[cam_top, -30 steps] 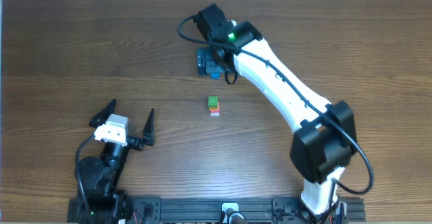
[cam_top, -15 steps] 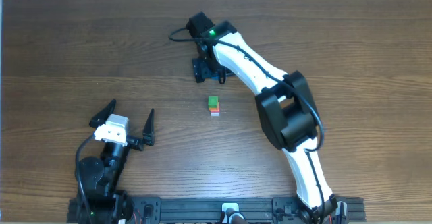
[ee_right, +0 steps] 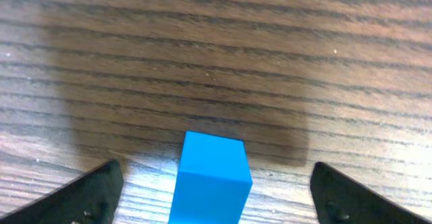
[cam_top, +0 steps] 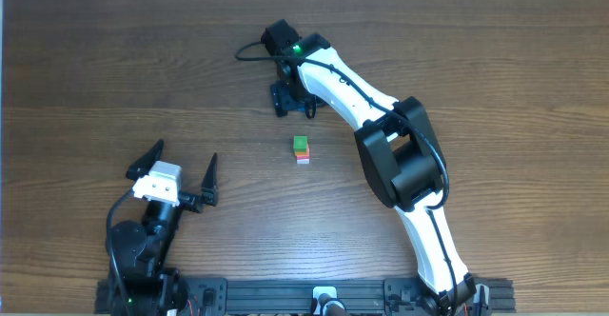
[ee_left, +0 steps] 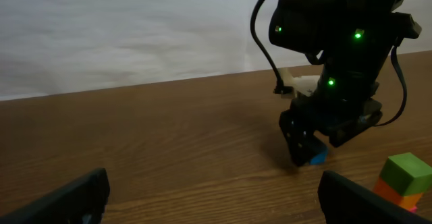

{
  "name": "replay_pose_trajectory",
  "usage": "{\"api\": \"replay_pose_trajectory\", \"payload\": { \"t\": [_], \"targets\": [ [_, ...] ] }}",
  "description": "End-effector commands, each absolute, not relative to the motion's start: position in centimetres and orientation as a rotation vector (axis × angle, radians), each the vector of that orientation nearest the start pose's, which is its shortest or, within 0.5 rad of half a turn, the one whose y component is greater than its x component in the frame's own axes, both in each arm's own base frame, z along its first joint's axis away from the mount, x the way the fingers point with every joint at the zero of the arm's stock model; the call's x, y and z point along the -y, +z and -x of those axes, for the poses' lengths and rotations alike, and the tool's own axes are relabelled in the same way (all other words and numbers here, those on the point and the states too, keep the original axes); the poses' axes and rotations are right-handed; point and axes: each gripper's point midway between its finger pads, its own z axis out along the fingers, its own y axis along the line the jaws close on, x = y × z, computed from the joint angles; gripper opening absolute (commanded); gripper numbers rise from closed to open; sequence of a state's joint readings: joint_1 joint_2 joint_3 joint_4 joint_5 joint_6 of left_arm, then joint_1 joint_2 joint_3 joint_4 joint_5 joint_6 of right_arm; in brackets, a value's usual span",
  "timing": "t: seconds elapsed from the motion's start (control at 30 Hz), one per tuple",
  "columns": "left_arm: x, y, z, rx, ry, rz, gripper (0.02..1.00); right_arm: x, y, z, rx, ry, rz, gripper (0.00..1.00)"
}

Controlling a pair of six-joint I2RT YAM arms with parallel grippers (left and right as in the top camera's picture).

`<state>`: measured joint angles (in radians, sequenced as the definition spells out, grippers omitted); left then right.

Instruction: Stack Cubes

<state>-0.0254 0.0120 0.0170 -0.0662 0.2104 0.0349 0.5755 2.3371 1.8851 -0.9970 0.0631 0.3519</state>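
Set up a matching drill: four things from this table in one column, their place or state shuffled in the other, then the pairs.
1. blue cube
2. green cube
3. orange cube
4. left gripper

A. top of the stack
B. open, near its arm's base
C. between the open fingers of the right gripper
D. directly under the green one

Pairs: 1-C, 2-A, 3-D, 4-B

Blue cube [ee_right: 210, 177] and cube stack [ee_left: 405, 181], each partly beyond its wrist view's edge.

One blue cube [ee_right: 210, 177], four stacked cubes [cam_top: 301, 149].
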Motion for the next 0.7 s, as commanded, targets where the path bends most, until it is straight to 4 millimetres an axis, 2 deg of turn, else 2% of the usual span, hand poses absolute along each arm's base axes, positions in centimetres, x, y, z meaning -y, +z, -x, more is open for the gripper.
{"api": "replay_pose_trajectory", "payload": {
  "t": [0.03, 0.23, 0.57, 0.7],
  "targets": [
    [4.21, 16.23, -24.13, -1.614, -0.156, -0.224, 1.000, -25.37, 1.19, -41.59, -2.976, 0.021, 0.228, 0.757],
    [4.21, 16.23, -24.13, -1.614, -0.156, -0.224, 1.000, -25.39, 1.19, -41.57, -2.979, 0.024, 0.186, 0.663],
    [4.21, 16.23, -24.13, -1.614, -0.156, -0.224, 1.000, -25.40, 1.18, -41.52, -2.984, 0.029, 0.142, 0.402],
    [4.21, 16.23, -24.13, -1.614, -0.156, -0.224, 1.000, -25.53, 1.19, -41.50, -2.986, 0.041, 0.131, 0.334]
  ]
}}
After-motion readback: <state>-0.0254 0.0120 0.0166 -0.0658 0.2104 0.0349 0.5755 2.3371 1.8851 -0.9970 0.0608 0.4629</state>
